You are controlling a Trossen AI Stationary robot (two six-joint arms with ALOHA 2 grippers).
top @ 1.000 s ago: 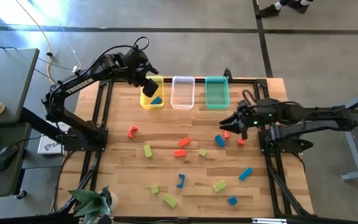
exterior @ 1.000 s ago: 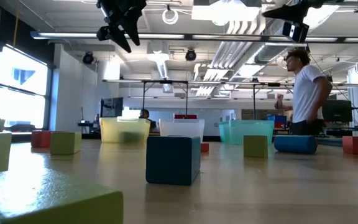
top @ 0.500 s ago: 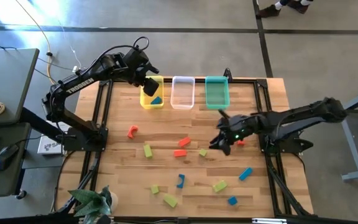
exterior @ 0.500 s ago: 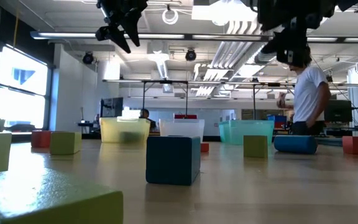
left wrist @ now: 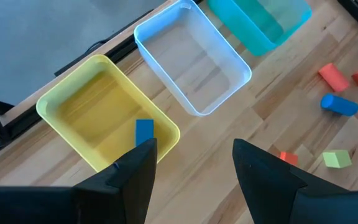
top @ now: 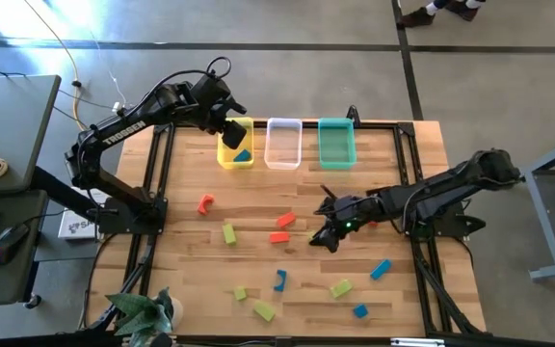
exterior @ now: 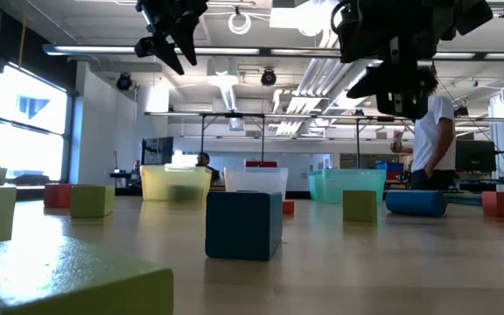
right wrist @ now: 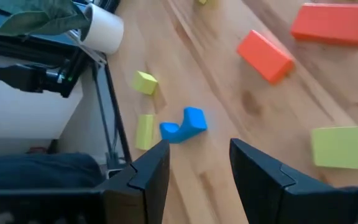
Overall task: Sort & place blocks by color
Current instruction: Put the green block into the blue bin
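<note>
The light wooden table (top: 191,280) fills the middle of the floor, with a black frame round it. Along its far edge stand three rectangular bins side by side: a yellow plastic bin (top: 225,154), a clear plastic bin (top: 283,143) and a teal plastic bin (top: 336,142). A person in a white shirt (exterior: 433,131) stands in the room beyond the table.

The left gripper (top: 231,135) hangs above the yellow bin, jaws spread and holding nothing. The right gripper (top: 324,231) reaches low over the middle of the table, jaws parted, nothing between them.

One small blue block (left wrist: 144,131) lies inside the yellow bin. The other small toy blocks lie scattered on the table: an orange bar (top: 278,237), an orange wedge (top: 286,220), a blue arch (top: 279,280) and a yellow-green cube (top: 228,232) among them.
</note>
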